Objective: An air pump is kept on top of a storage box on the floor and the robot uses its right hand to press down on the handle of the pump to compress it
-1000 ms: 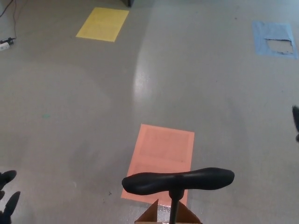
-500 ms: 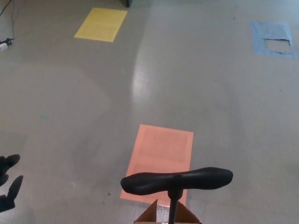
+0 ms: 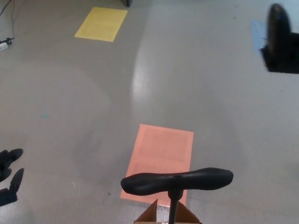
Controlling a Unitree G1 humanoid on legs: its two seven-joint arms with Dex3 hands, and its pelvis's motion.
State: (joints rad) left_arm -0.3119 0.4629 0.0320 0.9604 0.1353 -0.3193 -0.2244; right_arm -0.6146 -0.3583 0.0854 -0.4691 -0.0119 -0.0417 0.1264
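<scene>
The air pump's black T-handle [image 3: 177,180] lies level at the bottom centre, on a thin black shaft [image 3: 173,210] that runs down to the brown box top [image 3: 154,215] at the picture's bottom edge. My right hand [image 3: 280,39] is raised at the upper right, far above and to the right of the handle, touching nothing; only one thick finger and part of the palm show. At the lower left edge my left hand [image 3: 9,177] hangs with its fingers spread and nothing in it.
Grey floor with an orange paper sheet [image 3: 161,158] just beyond the pump, a yellow sheet [image 3: 101,23] at the far left and a blue patch [image 3: 258,35] partly hidden behind my right hand. A cable and plug [image 3: 5,43] lie at the far left edge.
My right hand has come up into view at the upper right; it was out of the picture half a second ago. The left hand has shifted slightly. The pump handle stays at the same height.
</scene>
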